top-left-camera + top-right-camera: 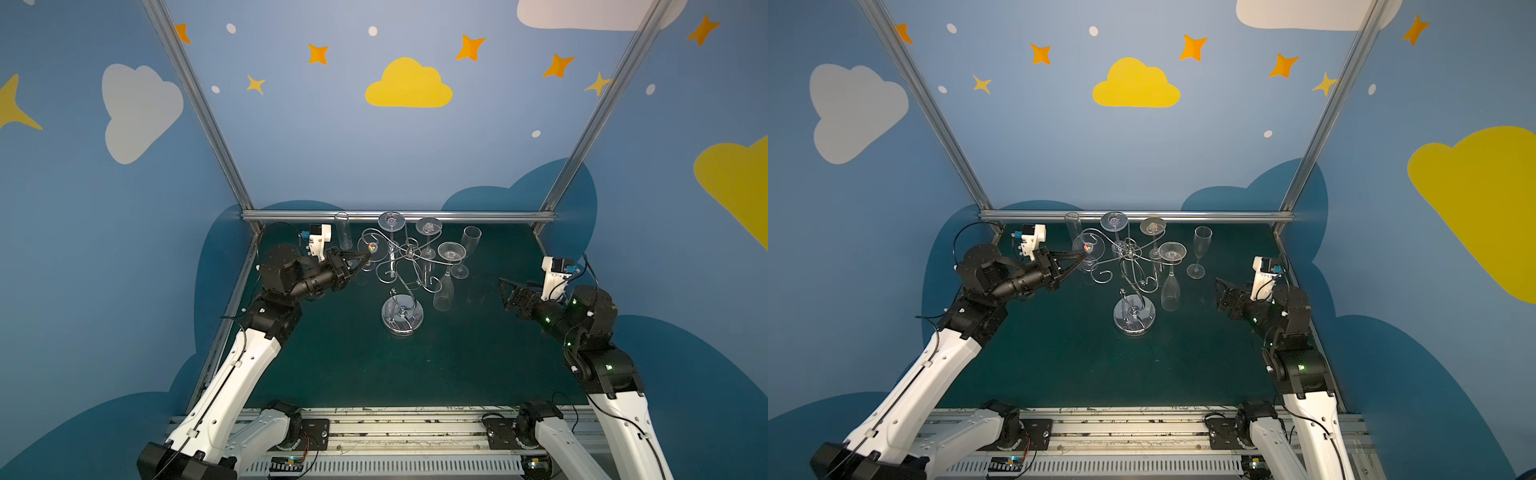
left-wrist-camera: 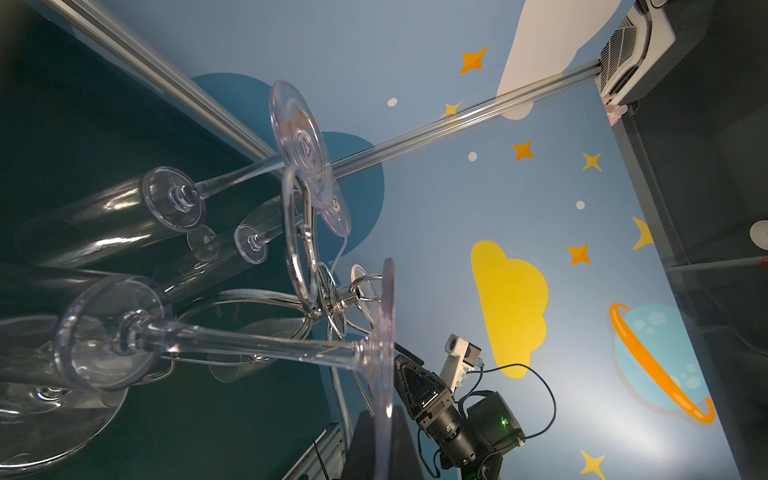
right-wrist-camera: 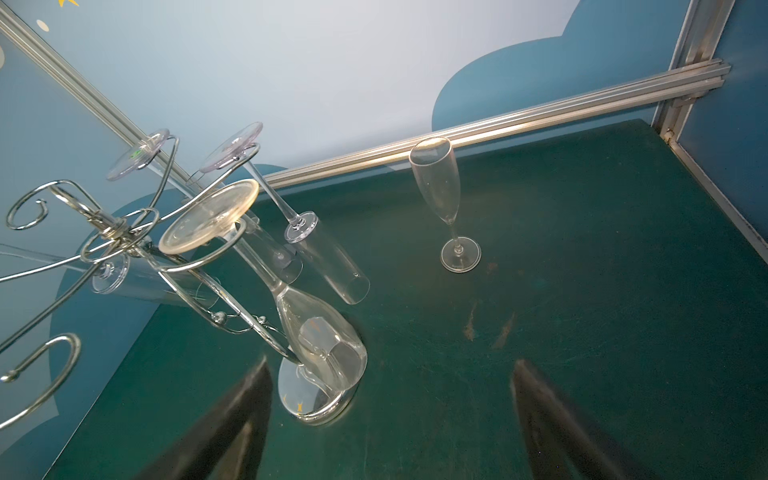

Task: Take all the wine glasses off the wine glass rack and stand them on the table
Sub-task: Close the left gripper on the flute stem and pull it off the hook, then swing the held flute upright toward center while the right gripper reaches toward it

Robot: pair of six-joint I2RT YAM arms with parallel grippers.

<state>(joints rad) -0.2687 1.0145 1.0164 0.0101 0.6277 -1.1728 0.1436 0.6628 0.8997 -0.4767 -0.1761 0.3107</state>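
1. The left gripper point(image 1: 366, 257) is up at the left side of the wine glass rack point(image 1: 411, 251). Its tips are pressed together on the foot of the wine glass point(image 1: 372, 248) – the one w/ the little rainbow sticker.
2. In the left wrist view that foot shows edge-on and runs down between the dark fingers point(image 2: 363, 449). The stem goes off sideways to the bowl.
3. In both top views the pinched foot sits right at the curl of the rack's left arm. Can't tell if it's hooked on the wire or clear of it, tbh.
4. The right gripper point(image 1: 503, 294) has its jaws spread wide w/ nothing between them. It's high over the green table point(image 1: 374, 374), well right of the rack and pointing toward it.
5. The rack stands upright on its round shiny base point(image 1: 402, 322), approx mid-table.
6. Three other glasses point(image 1: 451, 251) hang foot-up – two at the rear and one on the right w/ its bowl down near the base.
7. One flute point(image 1: 469, 245) stands upright on the table, right of the rack and apart from it.
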